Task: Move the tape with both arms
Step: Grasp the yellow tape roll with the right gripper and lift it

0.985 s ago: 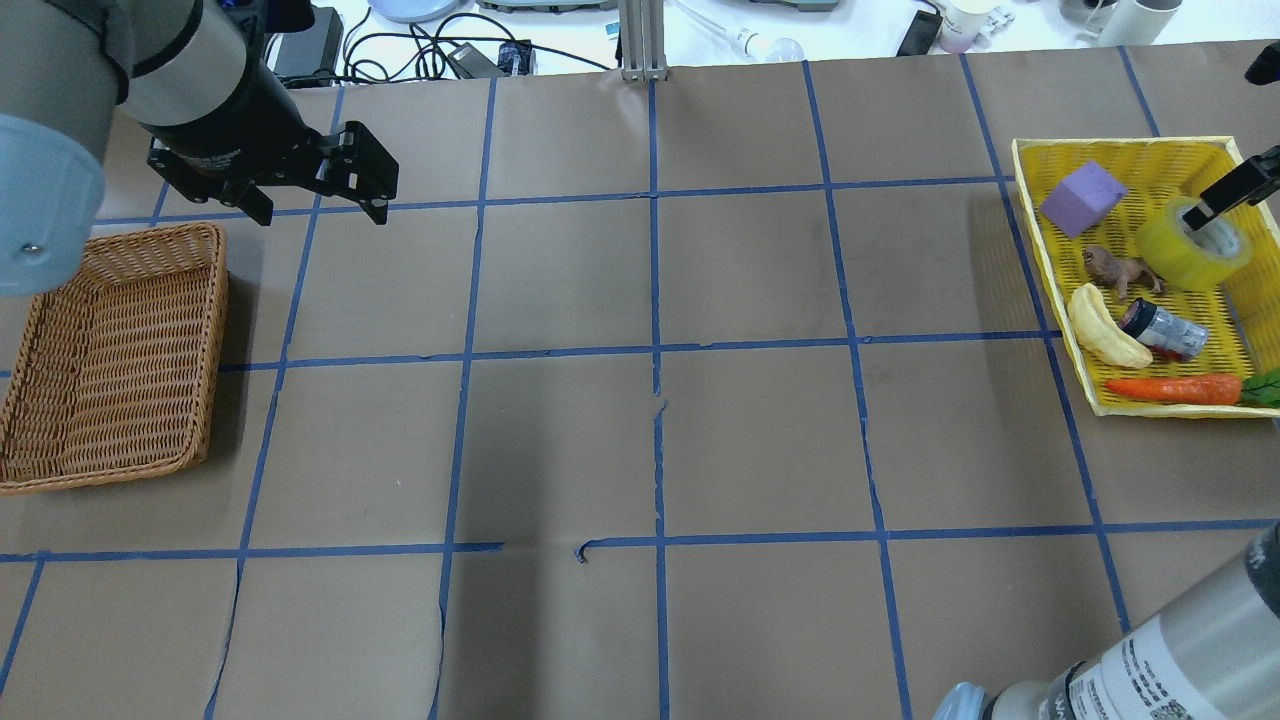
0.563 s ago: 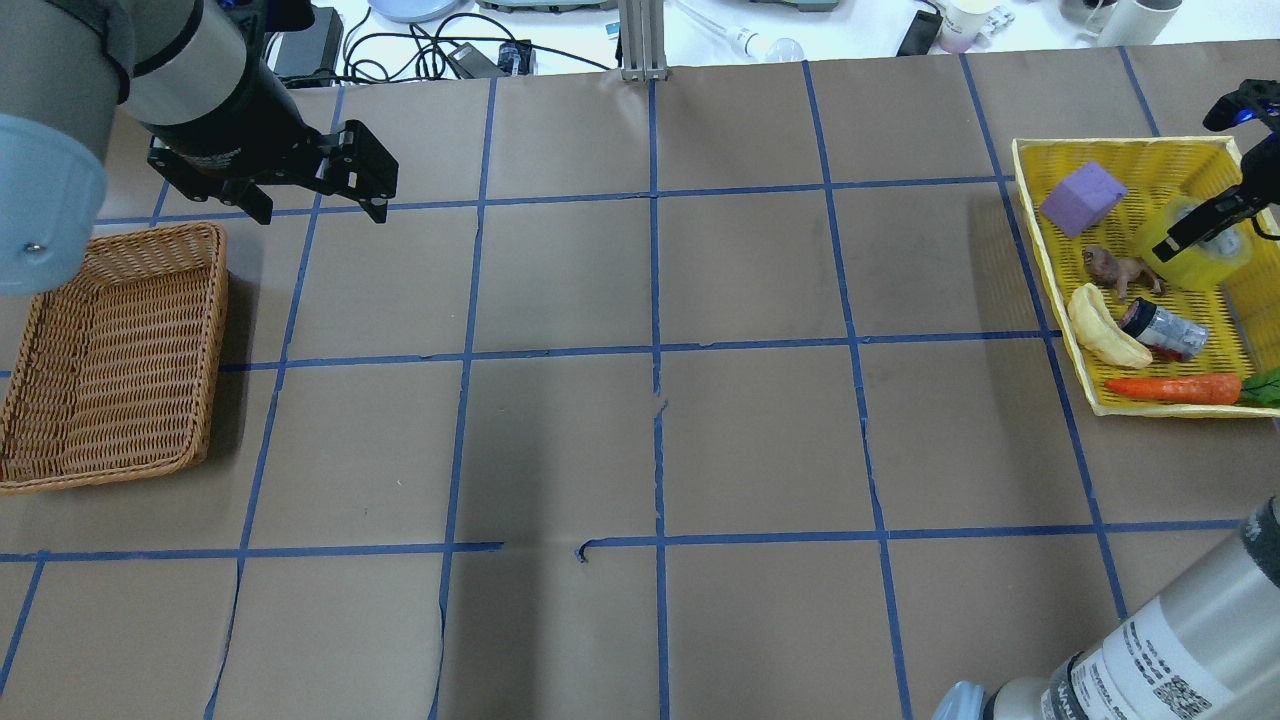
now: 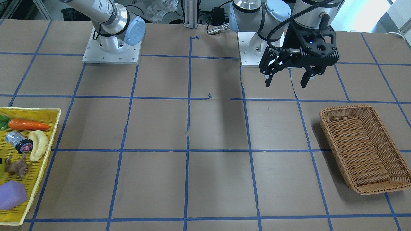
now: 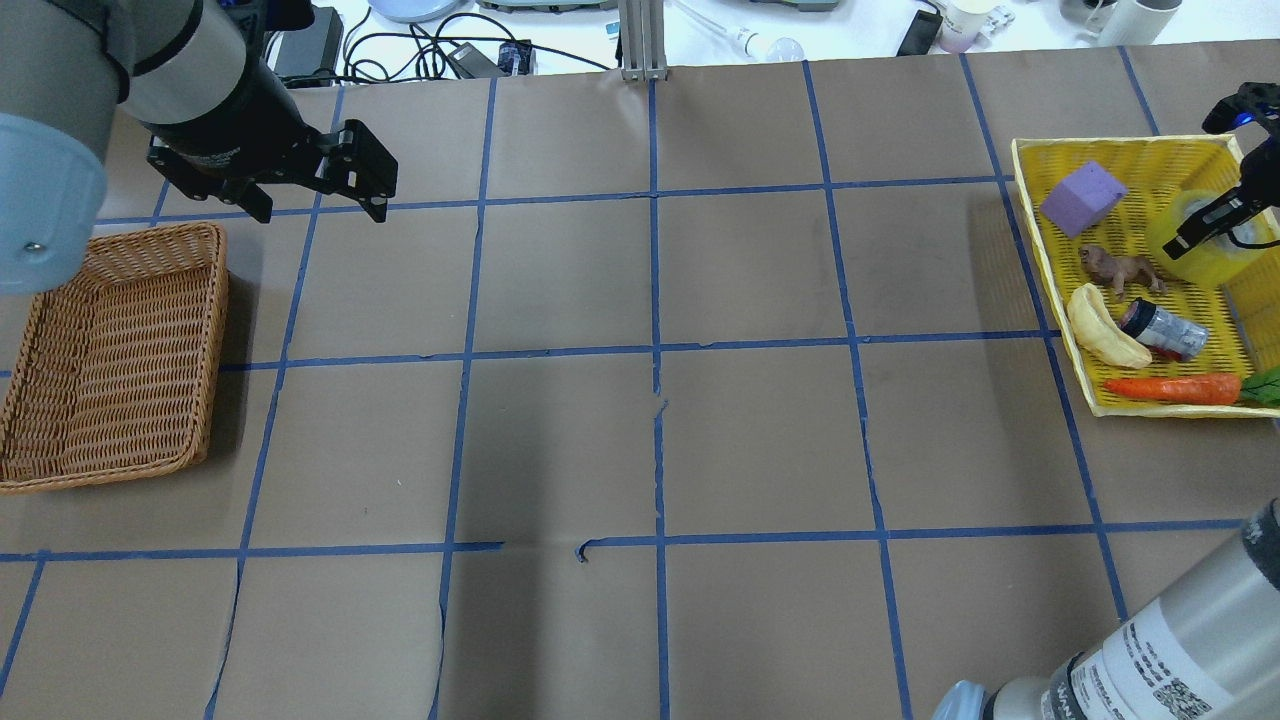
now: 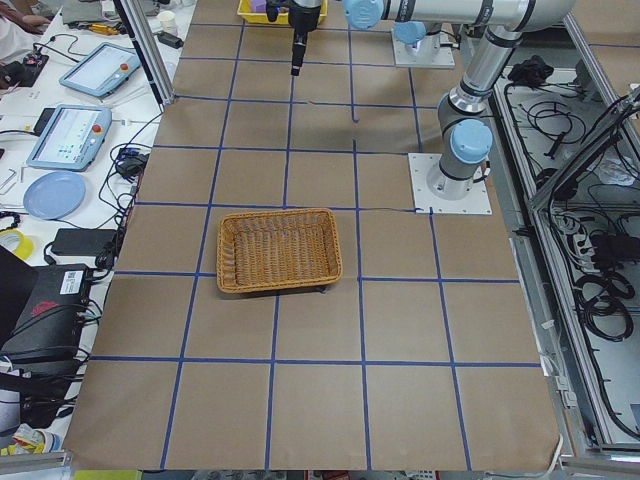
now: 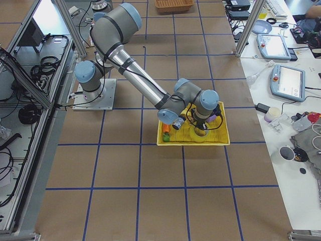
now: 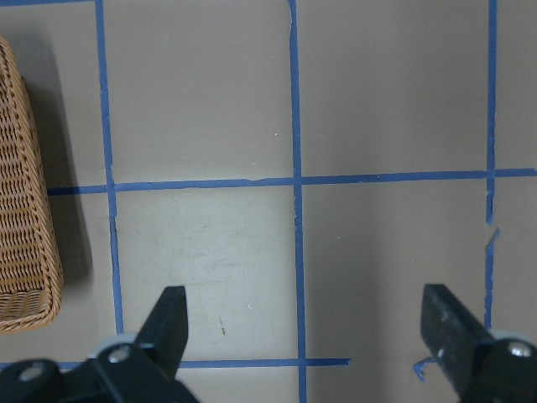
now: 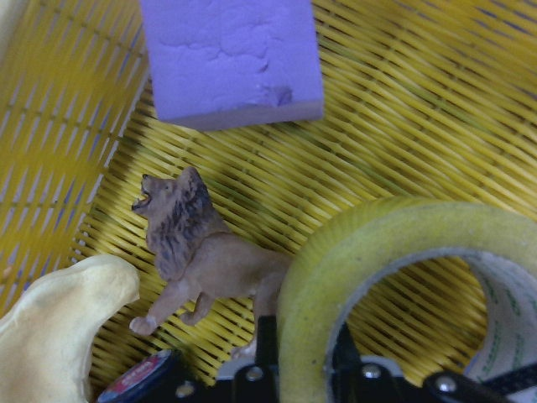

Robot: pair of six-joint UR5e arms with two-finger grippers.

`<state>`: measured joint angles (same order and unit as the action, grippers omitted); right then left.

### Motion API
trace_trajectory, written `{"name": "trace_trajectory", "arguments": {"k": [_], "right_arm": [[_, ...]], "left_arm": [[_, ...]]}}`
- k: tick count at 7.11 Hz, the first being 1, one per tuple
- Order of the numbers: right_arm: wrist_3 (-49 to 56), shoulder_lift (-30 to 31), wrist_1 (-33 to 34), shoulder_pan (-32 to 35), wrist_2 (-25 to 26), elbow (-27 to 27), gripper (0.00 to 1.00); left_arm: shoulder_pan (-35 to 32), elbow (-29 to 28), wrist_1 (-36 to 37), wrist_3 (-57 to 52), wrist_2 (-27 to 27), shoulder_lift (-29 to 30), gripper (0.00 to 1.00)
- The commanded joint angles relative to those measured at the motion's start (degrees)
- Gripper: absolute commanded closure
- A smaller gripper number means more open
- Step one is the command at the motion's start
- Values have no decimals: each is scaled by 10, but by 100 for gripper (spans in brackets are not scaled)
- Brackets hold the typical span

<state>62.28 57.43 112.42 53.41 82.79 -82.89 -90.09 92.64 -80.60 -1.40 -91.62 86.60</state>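
Observation:
The yellow tape roll (image 4: pixel 1202 262) lies in the yellow tray (image 4: pixel 1032 225) at the table's right. My right gripper (image 4: pixel 1205 226) reaches into the tray from the right edge. In the right wrist view the gripper (image 8: pixel 306 369) has one finger outside and one inside the roll (image 8: pixel 377 243), shut on its wall. The exterior right view shows the gripper (image 6: pixel 200 128) over the tape (image 6: pixel 202 137). My left gripper (image 4: pixel 318 208) hangs open and empty above the table beside the wicker basket (image 4: pixel 110 360); it also shows in the front-facing view (image 3: pixel 286 81) and the left wrist view (image 7: pixel 306 329).
The tray also holds a purple block (image 4: pixel 1083 198), a toy lion (image 4: pixel 1118 268), a banana (image 4: pixel 1105 328), a black cylinder (image 4: pixel 1163 330) and a carrot (image 4: pixel 1175 388), all close to the tape. Blue tape lines grid the brown table. Cables and clutter lie beyond the far edge.
My right gripper has shifted from reaching into the roll's core to clamping its wall, and the tape has moved slightly to the right. The left arm has not moved.

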Motion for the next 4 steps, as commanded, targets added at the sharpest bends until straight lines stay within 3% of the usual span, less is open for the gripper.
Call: {"name": "trace_trajectory", "arguments": {"k": [1, 3, 4], "right_arm": [[-31, 31, 0, 27, 31, 9, 100], [-173, 72, -14, 118, 46, 5, 100], [-296, 83, -45, 174, 44, 4, 100]], "left_arm": [[0, 0, -1, 0, 1, -1, 0], [2, 0, 0, 0, 0, -1, 0], [0, 1, -1, 0, 0, -3, 0]]}}
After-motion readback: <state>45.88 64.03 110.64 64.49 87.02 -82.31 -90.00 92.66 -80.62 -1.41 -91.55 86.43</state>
